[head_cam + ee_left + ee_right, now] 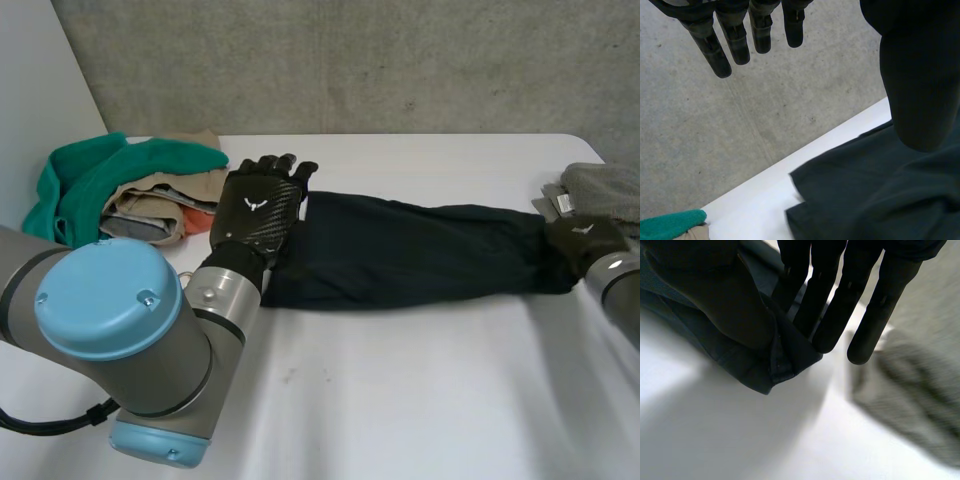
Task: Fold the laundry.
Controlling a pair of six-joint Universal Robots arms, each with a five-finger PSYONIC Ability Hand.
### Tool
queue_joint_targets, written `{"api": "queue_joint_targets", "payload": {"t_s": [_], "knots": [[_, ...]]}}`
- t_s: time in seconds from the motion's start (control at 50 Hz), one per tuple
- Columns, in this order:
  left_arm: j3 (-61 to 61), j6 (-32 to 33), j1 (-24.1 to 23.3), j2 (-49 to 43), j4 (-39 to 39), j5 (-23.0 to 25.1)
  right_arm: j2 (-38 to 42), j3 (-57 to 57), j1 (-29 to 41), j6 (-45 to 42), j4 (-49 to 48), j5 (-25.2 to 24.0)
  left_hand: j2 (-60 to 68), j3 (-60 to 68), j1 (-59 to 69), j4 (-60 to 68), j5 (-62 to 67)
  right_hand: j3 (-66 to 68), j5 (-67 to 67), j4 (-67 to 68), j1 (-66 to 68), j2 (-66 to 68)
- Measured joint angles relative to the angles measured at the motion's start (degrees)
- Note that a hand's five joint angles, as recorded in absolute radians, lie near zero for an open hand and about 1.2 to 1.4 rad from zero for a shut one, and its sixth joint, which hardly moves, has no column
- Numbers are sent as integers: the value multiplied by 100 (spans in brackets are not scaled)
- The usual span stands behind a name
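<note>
A dark navy cloth (410, 250) lies stretched in a long band across the middle of the white table (400, 400). My left hand (255, 205) hovers at the band's left end, open, with its fingers (720, 55) straight and spread above the table's far edge and its thumb over the dark cloth (865, 200). At the band's right end my right hand (585, 238) is shut on it. There a corner of the cloth (775, 365) is pinched between the thumb and the straight fingers (825, 330).
A pile of clothes sits at the back left: a green garment (90, 175) over tan and orange pieces (160, 200). A grey knitted garment (605, 190) lies at the back right, just beyond my right hand. A concrete wall runs behind the table.
</note>
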Motion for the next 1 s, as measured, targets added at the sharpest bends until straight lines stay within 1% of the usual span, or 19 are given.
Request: {"api": "queue_joint_targets", "payload": {"t_s": [0.12, 0.18, 0.26, 0.28, 0.34, 0.44, 0.48, 0.54, 0.56, 0.58, 0.62, 0.64, 0.68, 0.76, 0.78, 0.8, 0.86, 0.94, 1.0], "knots": [[-98, -1, 33, 167, -28, 2, -437, -53, 120, -1601, -215, 173, 0, 0, 0, 0, 0, 0, 163, 19, 141, 0], [-155, -7, 49, 230, -34, 0, -492, -111, 571, -2242, -500, 76, 0, 0, 0, 0, 0, 40, 184, 20, 180, 33], [-202, -16, 60, 276, -35, -3, -433, -158, 1119, -2572, -834, -166, 0, 0, 0, 0, 0, 62, 184, 21, 180, 33], [-215, -18, 63, 290, -35, -6, -319, -185, 1579, -2722, -1124, -460, 0, 0, 0, 0, 0, 64, 184, 21, 180, 33], [-226, -19, 72, 306, -28, -18, -53, -207, 2207, -2810, -1528, -1112, 0, 0, 0, 0, 0, 87, 184, 21, 180, 33], [-187, -12, 141, 304, 2, -38, 430, -277, 2895, -2834, -1872, -2069, 0, 0, 0, 0, 0, 85, 179, 15, 179, 29], [-149, -7, 200, 303, 16, -44, 603, -338, 3041, -2828, -1909, -2276, 0, 0, 0, 0, 0, -598, -401, -667, -124, -546], [-38, -2, 355, 292, 34, -46, 814, -462, 3203, -2742, -1926, -2447, 0, 0, 0, 0, 0, -3263, -3075, -3324, -2733, -3305], [-1, -1, 395, 286, 37, -47, 824, -472, 3212, -2722, -1924, -2447, 0, 0, 0, 0, 0, -3524, -3258, -3587, -2899, -3469], [98, 0, 483, 268, 42, -49, 843, -540, 3239, -2511, -1917, -2376, 0, 0, 0, 0, 0, -4617, -4423, -4694, -3922, -4505], [145, 1, 517, 257, 44, -48, 829, -556, 3236, -2395, -1911, -2325, 0, 0, 0, 0, 0, -4901, -4690, -4987, -4180, -4747], [333, 1, 611, 194, 46, -47, 719, -584, 3194, -1877, -1891, -2095, 0, 0, 0, 0, 0, -5501, -5228, -5543, -4694, -5317], [461, 3, 646, 132, 45, -42, 603, -579, 3148, -1462, -1873, -1946, 0, 0, 0, 0, 0, -5558, -5237, -5600, -4707, -5369], [1062, 6, 670, -250, 2, -16, -88, -477, 2843, 742, -1740, -1503, 0, 0, 0, 0, 0, -5559, -5237, -5607, -4707, -5369], [1095, 6, 668, -273, -2, -15, -137, -470, 2815, 905, -1724, -1484, 0, 0, 0, 0, 0, -5559, -5236, -5607, -4707, -5369], [1371, 7, 638, -479, -50, -3, -379, -432, 2663, 1714, -1632, -1415, 0, 0, 0, 0, 0, -5559, -5237, -5607, -4707, -5369], [1885, 5, 532, -889, -218, 45, -683, -428, 2286, 2872, -1315, -1380, 0, 0, 0, 0, 0, -5559, -5237, -5607, -4707, -5369], [2533, -9, 335, -1453, -639, 166, -630, -684, 1845, 3348, -661, -1458, 0, 0, 0, 0, 0, -5559, -5237, -5607, -4707, -5369], [2929, -16, 217, -1838, -1007, 223, -353, -1014, 1690, 3267, -162, -1516, 0, 0, 0, 0, 0, -5559, -5237, -5607, -4707, -5370]]}}
